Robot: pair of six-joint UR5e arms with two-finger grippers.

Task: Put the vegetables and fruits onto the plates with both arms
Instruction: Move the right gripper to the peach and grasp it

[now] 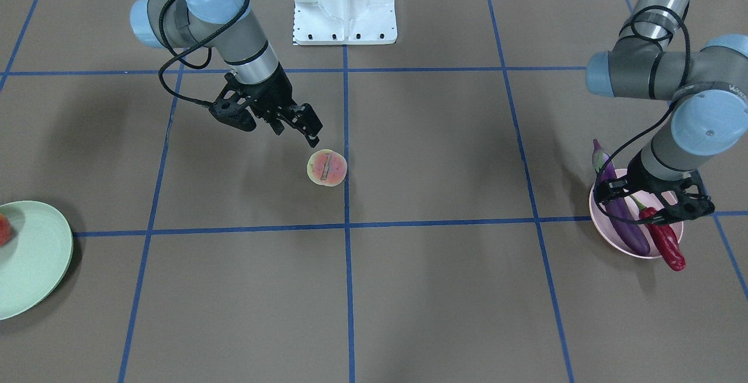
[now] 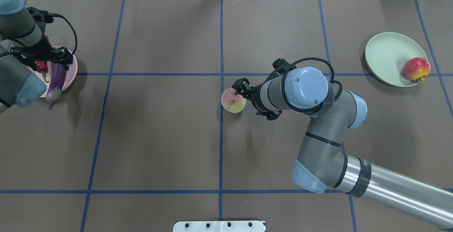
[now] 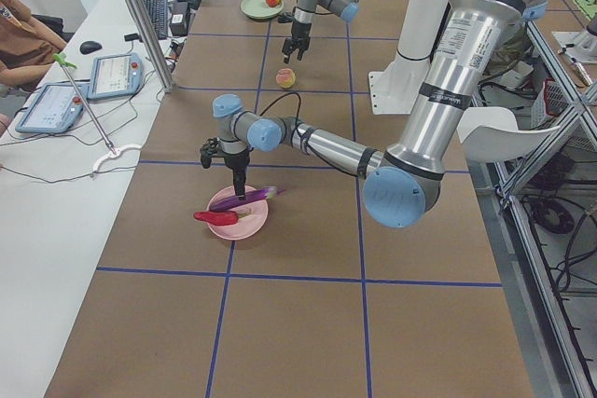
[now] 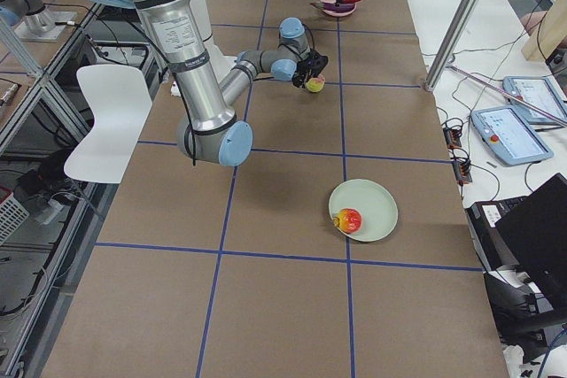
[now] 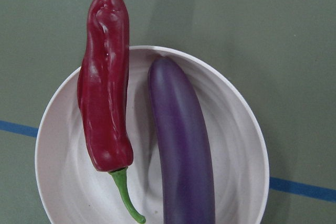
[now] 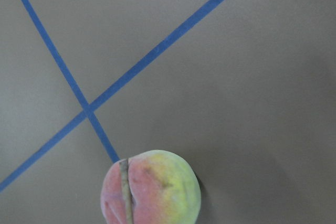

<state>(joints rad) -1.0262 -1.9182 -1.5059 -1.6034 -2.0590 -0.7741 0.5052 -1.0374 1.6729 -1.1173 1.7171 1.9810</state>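
Note:
The pale yellow-pink peach [image 1: 327, 168] [image 2: 233, 101] lies on the table near its middle, low in the right wrist view [image 6: 152, 190]. My right gripper [image 1: 298, 130] hovers open just beside and above it, holding nothing. The purple eggplant [image 1: 625, 225] [image 5: 184, 145] and the red chili pepper [image 1: 666, 240] [image 5: 105, 103] lie side by side in the pink plate [image 1: 597, 213] [image 5: 236, 145]. My left gripper [image 1: 651, 199] hangs open above them. The orange-red fruit [image 2: 416, 69] rests on the edge of the mint green plate [image 2: 385, 55] [image 1: 35, 254].
The white robot base [image 1: 345, 3] stands at the table's middle on the robot's side. Blue tape lines grid the brown tabletop. A side bench with tablets [image 3: 114, 75] and a metal post [image 3: 140, 16] runs along the operators' edge.

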